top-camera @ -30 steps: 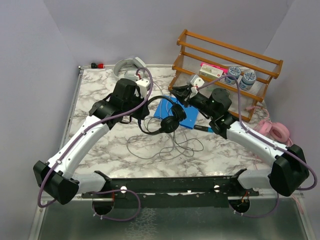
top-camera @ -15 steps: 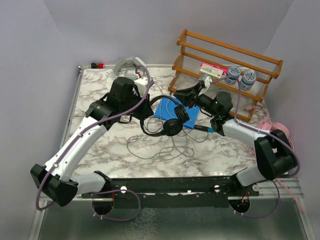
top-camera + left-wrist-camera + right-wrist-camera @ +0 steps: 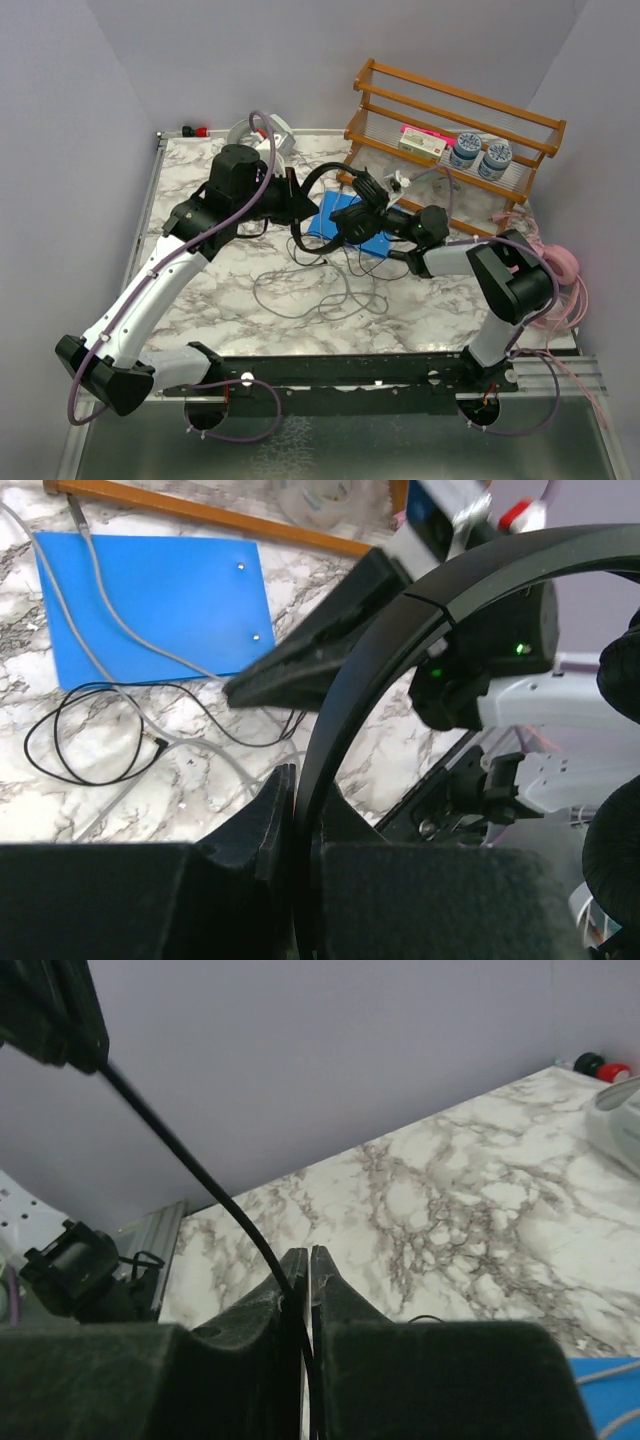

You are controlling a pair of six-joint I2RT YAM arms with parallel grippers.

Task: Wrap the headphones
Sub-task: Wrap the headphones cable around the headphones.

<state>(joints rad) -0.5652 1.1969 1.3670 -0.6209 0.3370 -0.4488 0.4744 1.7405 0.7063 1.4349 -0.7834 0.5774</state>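
My left gripper (image 3: pixel 297 205) is shut on the thin black headband (image 3: pixel 450 590) of the small black headphones (image 3: pixel 345 225) and holds them above the blue pad (image 3: pixel 335 205). In the left wrist view the band runs between my left gripper's (image 3: pixel 305 790) jaws. My right gripper (image 3: pixel 362 190) reaches in from the right, close by the earcups. Its jaws are shut on the headphones' thin black cable (image 3: pixel 190 1165), which enters my right gripper (image 3: pixel 308 1255) from the upper left. More cable (image 3: pixel 320 290) lies in loose loops on the marble.
Grey-white headphones (image 3: pixel 243 130) lie at the back left, partly behind my left arm. Pink headphones (image 3: pixel 560 268) rest at the right edge. A wooden rack (image 3: pixel 450 115) with jars and a box stands at the back right. A grey cable (image 3: pixel 110 650) crosses the blue pad (image 3: pixel 150 600).
My left gripper has raised the black headphones and carried them back and right. My right arm has folded in, its gripper swinging left toward the earcups and closing on the cable.
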